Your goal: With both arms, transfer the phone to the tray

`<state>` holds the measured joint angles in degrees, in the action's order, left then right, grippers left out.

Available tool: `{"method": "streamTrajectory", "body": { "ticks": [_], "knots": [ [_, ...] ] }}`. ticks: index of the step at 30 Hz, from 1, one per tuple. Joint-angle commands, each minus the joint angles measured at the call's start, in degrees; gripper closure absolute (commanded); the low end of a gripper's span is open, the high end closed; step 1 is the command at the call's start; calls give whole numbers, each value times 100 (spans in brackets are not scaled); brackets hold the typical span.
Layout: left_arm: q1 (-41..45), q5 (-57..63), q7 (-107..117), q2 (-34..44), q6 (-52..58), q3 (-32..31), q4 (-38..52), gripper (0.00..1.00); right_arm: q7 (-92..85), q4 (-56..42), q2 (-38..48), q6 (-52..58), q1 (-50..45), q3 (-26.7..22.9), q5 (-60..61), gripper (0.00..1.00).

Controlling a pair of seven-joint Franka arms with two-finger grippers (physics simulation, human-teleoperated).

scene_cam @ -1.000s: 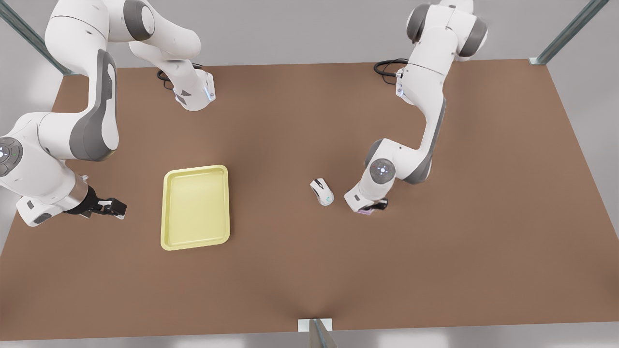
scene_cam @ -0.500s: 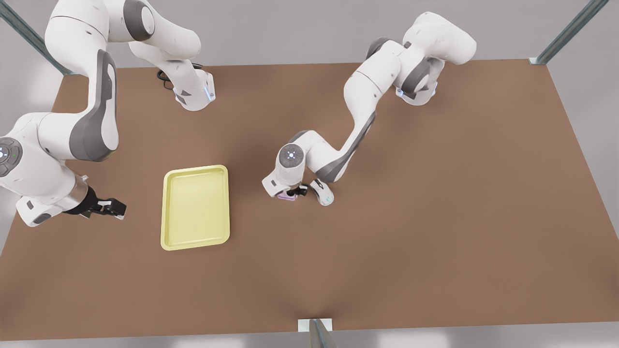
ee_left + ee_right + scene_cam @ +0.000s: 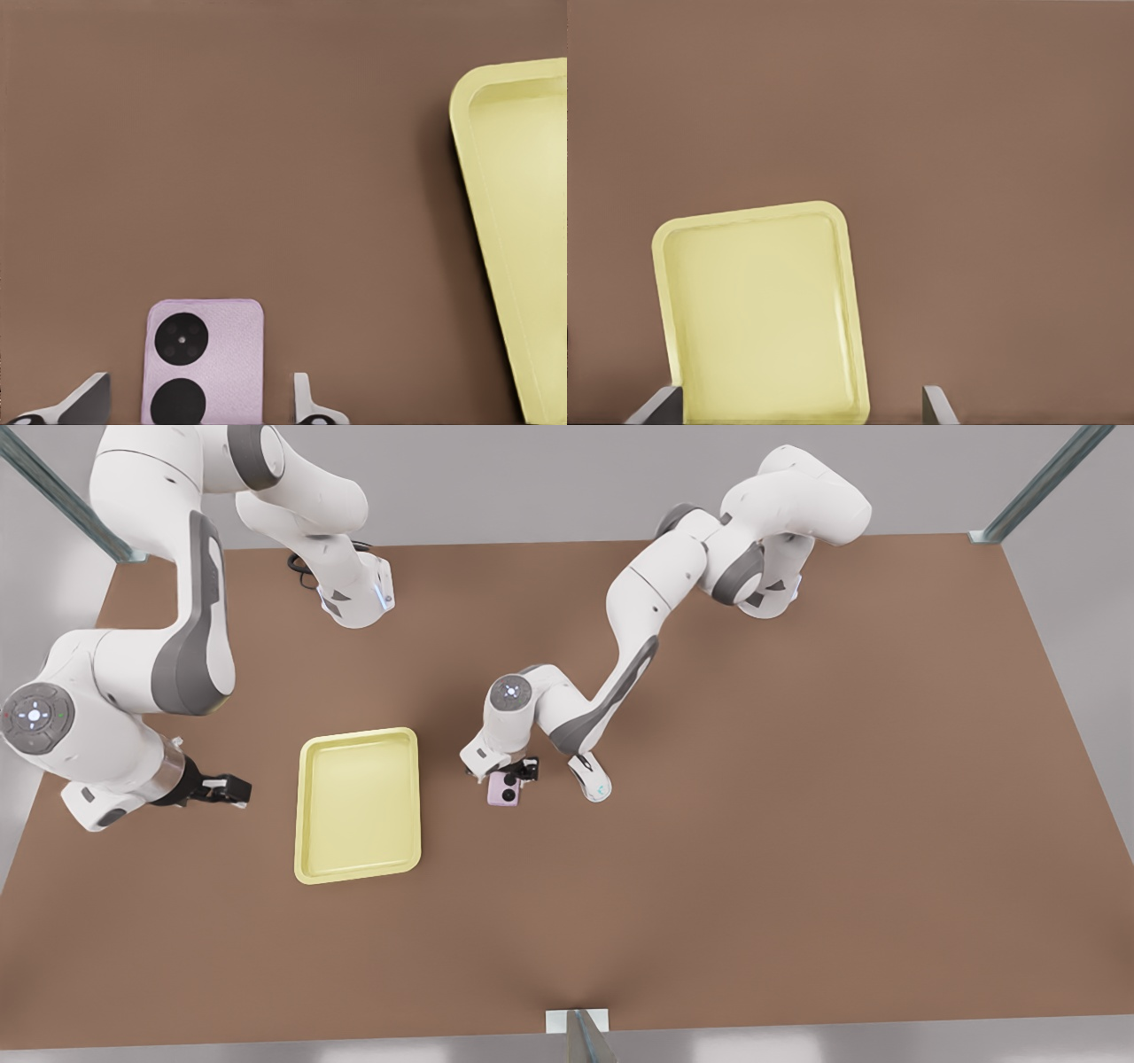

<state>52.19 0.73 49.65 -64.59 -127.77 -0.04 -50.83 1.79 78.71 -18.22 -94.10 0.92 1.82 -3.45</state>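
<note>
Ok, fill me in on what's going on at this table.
The left gripper, on the arm at the front view's right, is open with the pink phone lying flat on the table between its fingers, not lifted. The phone lies between the white mouse and the yellow tray, which has nothing in it. The right gripper, on the other side of the tray, is open and holds nothing. The phone is not yet in the tray.

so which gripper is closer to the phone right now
Left. The left gripper sits right over the phone, fingers open on either side of it. The right gripper waits on the far side of the tray, open.
</note>
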Motion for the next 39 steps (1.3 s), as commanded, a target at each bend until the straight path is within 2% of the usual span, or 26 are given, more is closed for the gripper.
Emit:
{"method": "streamTrajectory", "body": {
  "ticks": [1, 3, 4, 5, 6, 7, 9, 10, 12, 13, 17, 22, 29, 33, 39],
  "knots": [
    [-138, -29, 1302, 201, 690, -5, 3, 0, -12, -13, -33, 94, 4, 144, 29, 0],
    [-1175, -450, -516, 992, 2923, -14, -67, 0, 41, 13, -15, 67, -66, 381, 64, 0],
    [-1746, -618, -1641, 1414, 3529, 47, -93, 0, 50, 127, 37, -3, -75, 477, 117, 0],
    [-2467, -592, -2818, 1809, 4197, 56, -93, 0, 576, 224, 46, -91, -22, 864, 117, 0],
    [-3082, -574, -3690, 2178, 4848, 56, -93, 0, 981, 338, 55, -178, -66, 1049, 108, 0],
    [-3338, -556, -3980, 2495, 5139, 258, -93, 0, 1324, 611, 143, -504, -75, 1268, 117, 0],
    [-3874, -496, -4436, 3828, 4938, 258, -1277, 0, 2280, 619, -24, -732, -66, 1847, 108, 0],
    [-4383, -48, -4578, 5034, 4427, -57, -2500, 0, 2722, 593, -147, -741, -233, 1963, 47, 0],
    [-5069, 287, -4850, 5878, 4155, -445, -3274, 0, 3082, 584, -252, -838, -540, 1963, 20, 0],
    [-5069, 305, -4895, 6187, 3873, -392, -3670, 0, 3144, 576, -375, -882, -593, 1963, 29, 0],
    [-5061, 261, -4930, 5871, 3917, -207, -3390, 0, 3293, 628, -938, -1664, -980, 1945, 20, 0],
    [-5069, 243, -4956, 5616, 3882, -207, -3363, 0, 4796, 540, -1474, -2068, -1692, 1744, -76, 0],
    [-5078, 235, -5211, 5361, 3908, -199, -3354, 0, 5279, 1006, -1887, -2974, -2368, 926, -85, 0],
    [-5078, 235, -5211, 5326, 3900, -199, -3363, 0, 5279, 1112, -2002, -3009, -2544, 917, -76, 0],
    [-5096, 243, -5237, 5255, 3864, -190, -3354, 0, 5244, 1648, -2081, -3668, -2659, 926, -15, 0]
  ]
}}
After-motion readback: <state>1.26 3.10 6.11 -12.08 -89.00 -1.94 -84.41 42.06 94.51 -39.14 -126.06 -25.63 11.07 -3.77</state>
